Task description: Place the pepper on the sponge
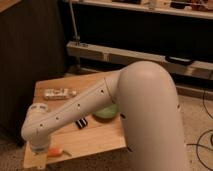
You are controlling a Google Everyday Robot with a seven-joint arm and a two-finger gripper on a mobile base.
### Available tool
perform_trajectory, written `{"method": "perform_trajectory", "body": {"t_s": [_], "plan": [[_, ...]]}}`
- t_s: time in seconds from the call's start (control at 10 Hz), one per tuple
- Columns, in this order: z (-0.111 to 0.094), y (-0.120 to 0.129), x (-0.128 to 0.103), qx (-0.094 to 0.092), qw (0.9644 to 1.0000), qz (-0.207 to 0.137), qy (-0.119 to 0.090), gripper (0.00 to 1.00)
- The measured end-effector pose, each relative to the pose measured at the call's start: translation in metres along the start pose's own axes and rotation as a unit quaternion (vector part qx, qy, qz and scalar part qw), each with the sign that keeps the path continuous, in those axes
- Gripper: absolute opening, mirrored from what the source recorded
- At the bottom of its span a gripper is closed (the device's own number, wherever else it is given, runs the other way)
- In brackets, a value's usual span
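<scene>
Counts on the desk (pixel 95 141), visible items only: 1 pepper, 1 bottle, 1 bowl, 1 black block. Plus 1 arm and 1 gripper.

- Pepper (pixel 57 151): orange, lying flat at the near-left corner of the desk, long axis roughly left-right, close to the near edge.
- Gripper (pixel 42 153): hangs under the white wrist housing at the near-left corner, low over the desk and just left of the pepper. Can't tell how far open it is, whether it has hold of anything, or whether it touches the pepper.
- Arm (pixel 80 107): white, with a row of small dark holes along it. It runs diagonally from the big rounded shoulder (pixel 150 105) on the right, down and left to the wrist, and covers much of the middle of the desk.
- Bottle (pixel 59 93): clear plastic, lying on its side at the far-left of the desk, well apart from the pepper.
- Green bowl (pixel 107 113): mid-desk, partly hidden behind the arm, only its near rim showing.
- Black striped block (pixel 81 123): just left of the bowl, at the arm's lower edge, between the bowl and the pepper but nearer the bowl.

Off the desk: 1 grey metal rail (pixel 130 54) runs behind it under dark shelving, and cables (pixel 202 145) lie on the floor at the far right.
</scene>
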Motion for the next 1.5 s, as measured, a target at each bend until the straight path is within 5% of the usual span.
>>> {"method": "perform_trajectory", "body": {"t_s": [0.2, 0.5, 1.3, 1.5], "plan": [[0.005, 0.003, 0.009, 0.012, 0.9998, 0.006, 0.015, 0.8], [0.017, 0.0, 0.028, 0.014, 0.9995, 0.025, 0.01, 0.8], [0.059, -0.004, 0.056, -0.042, 0.9969, 0.062, -0.025, 0.79], [0.057, -0.006, 0.058, -0.043, 0.9952, 0.074, -0.048, 0.65]]}}
